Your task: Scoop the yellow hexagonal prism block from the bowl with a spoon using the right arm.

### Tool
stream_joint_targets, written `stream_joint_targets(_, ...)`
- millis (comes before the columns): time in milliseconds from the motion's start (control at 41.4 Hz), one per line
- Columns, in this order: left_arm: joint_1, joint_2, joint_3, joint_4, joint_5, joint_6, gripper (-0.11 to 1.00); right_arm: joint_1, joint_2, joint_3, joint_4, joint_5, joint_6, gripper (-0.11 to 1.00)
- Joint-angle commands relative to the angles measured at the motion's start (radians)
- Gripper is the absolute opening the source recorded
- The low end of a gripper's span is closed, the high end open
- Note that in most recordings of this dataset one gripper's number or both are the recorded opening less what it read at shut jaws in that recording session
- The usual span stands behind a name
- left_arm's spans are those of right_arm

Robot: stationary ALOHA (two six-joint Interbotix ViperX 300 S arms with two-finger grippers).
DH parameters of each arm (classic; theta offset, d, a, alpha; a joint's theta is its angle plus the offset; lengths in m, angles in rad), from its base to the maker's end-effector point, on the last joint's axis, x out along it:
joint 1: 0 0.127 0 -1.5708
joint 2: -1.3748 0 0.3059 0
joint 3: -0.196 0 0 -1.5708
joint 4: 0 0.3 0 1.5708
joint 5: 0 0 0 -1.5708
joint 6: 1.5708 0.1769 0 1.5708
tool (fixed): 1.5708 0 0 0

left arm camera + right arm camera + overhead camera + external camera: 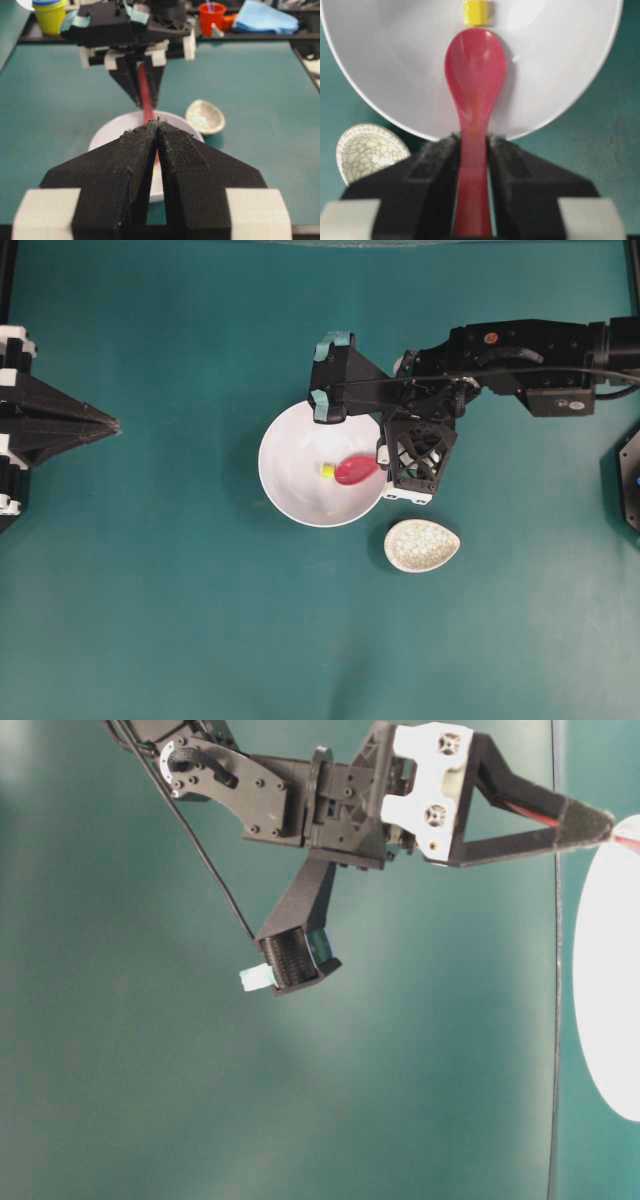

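Bowl (290,485) white, on teal table (150,620). Right gripper (472,150) clamped on spoon (475,70) handle, scoop inside bowl. Left gripper (157,125) closed, empty, well apart. Speckled rest (421,545) just beside bowl. Yellow block (478,12) in bowl, at scoop tip.

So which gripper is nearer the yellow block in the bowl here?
The right. The right gripper sits at the bowl's rim, holding the spoon with its tip by the yellow block. The left gripper sits far off at the table's left edge.
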Motion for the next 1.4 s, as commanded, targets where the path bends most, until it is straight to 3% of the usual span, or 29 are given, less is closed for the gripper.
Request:
stream_joint_targets(0, 0.0, 0.005, -0.029, 0.003, -0.003, 0.002, 0.06, -0.002, -0.014, -0.029, 0.008, -0.011, 0.0, 0.25)
stream_joint_targets(749, 0.0, 0.005, -0.029, 0.003, -0.002, 0.002, 0.06, 0.008, -0.012, -0.031, 0.012, -0.176, -0.003, 0.25)
stream_joint_targets(1377, 0.0, -0.003, -0.031, 0.003, -0.002, 0.002, 0.06, 0.018, -0.012, -0.034, 0.008, -0.184, -0.012, 0.25)
